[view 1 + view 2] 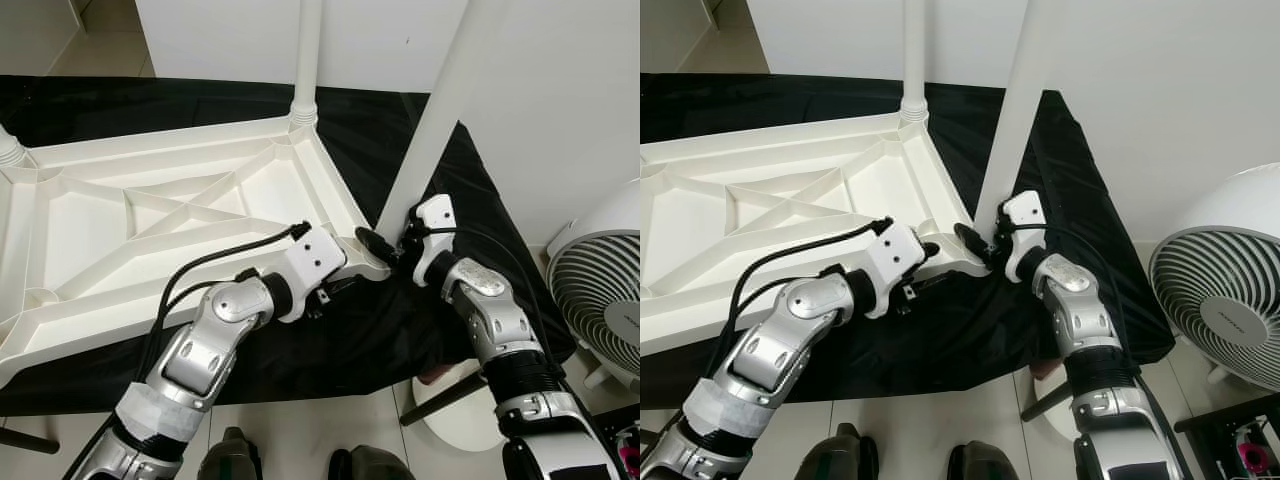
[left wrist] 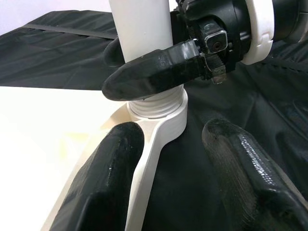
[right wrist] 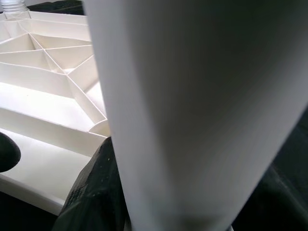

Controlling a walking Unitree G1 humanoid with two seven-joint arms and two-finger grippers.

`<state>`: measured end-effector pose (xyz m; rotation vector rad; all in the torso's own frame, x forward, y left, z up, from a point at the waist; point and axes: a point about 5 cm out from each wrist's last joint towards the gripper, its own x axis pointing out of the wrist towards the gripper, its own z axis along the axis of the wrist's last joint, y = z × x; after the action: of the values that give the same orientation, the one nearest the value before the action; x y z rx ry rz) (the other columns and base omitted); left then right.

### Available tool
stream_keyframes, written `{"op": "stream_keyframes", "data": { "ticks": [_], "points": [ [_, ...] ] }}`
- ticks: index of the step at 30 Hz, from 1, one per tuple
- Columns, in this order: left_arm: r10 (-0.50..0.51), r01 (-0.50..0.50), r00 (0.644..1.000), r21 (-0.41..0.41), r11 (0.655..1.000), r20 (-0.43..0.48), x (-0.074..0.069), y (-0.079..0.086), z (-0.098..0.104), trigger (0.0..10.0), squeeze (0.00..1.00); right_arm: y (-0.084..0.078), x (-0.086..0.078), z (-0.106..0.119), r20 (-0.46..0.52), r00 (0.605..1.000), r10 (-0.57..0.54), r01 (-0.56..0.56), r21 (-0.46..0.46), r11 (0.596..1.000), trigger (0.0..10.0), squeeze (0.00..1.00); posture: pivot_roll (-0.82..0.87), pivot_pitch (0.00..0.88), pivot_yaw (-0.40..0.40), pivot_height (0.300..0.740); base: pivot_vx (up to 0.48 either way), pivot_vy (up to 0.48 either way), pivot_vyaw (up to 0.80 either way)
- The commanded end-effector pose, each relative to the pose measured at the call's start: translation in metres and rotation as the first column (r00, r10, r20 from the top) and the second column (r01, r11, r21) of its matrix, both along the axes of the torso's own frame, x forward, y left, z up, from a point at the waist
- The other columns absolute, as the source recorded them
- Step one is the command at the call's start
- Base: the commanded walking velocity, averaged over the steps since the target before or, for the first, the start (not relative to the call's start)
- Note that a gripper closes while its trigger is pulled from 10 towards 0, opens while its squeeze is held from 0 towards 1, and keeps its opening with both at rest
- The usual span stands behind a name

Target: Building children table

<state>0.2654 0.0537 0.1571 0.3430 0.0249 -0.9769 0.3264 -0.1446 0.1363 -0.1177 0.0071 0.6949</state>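
Left wrist view: right gripper (image 2: 144,72) round table leg (image 2: 139,38) (in corner socket (image 2: 166,118))

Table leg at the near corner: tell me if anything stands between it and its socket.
Nothing visible does. The table leg already sits in the corner socket of the upturned tabletop, its threads showing at the collar. The right gripper clamps it; the left gripper straddles the corner, open.

A room in a home: pale tiled floor (image 1: 330,425), plain white wall (image 1: 560,90), a white fan (image 1: 1225,300) standing on the floor, a black cloth (image 1: 130,105) spread out.
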Motion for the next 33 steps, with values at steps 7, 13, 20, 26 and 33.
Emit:
{"op": "stream_keyframes", "data": {
  "ticks": [7, 13, 20, 26, 33],
  "points": [
    [-0.038, 0.038, 0.999, -0.002, 0.999, -0.011, -0.004, -0.005, -0.001, 10.0, 0.00, 0.001, -0.005, -0.015, -0.052, 0.987, -0.151, 0.148, -0.050, 0.988, 10.0, 0.00, 0.00, 0.022, -0.043, 0.740, 0.000, 0.000, 0.00],
    [-0.040, 0.040, 0.999, -0.001, 0.999, -0.016, -0.006, -0.005, -0.002, 10.0, 0.00, 0.008, -0.010, -0.014, -0.091, 0.904, -0.418, 0.422, 0.031, 0.906, 10.0, 0.00, 0.00, 0.024, -0.042, 0.740, 0.000, 0.000, 0.00],
    [-0.042, 0.042, 0.999, -0.001, 0.999, -0.015, -0.005, -0.006, -0.002, 10.0, 0.00, 0.025, -0.019, -0.014, -0.106, 0.810, -0.577, 0.585, 0.074, 0.807, 10.0, 0.00, 0.00, 0.025, -0.046, 0.740, 0.000, 0.000, 0.00],
    [-0.041, 0.041, 0.999, -0.005, 0.999, -0.014, -0.005, -0.007, -0.001, 10.0, 0.00, 0.034, -0.021, -0.009, -0.132, 0.828, -0.545, 0.559, 0.119, 0.821, 10.0, 1.00, 0.00, 0.023, -0.052, 0.740, 0.000, 0.000, 0.00],
    [-0.035, 0.035, 0.999, -0.006, 0.999, -0.012, -0.004, -0.006, -0.001, 10.0, 0.00, 0.035, -0.022, -0.005, -0.130, 0.836, -0.534, 0.548, 0.140, 0.824, 10.0, 1.00, 0.00, 0.023, -0.054, 0.740, 0.000, 0.000, 0.00]
  ]
}}
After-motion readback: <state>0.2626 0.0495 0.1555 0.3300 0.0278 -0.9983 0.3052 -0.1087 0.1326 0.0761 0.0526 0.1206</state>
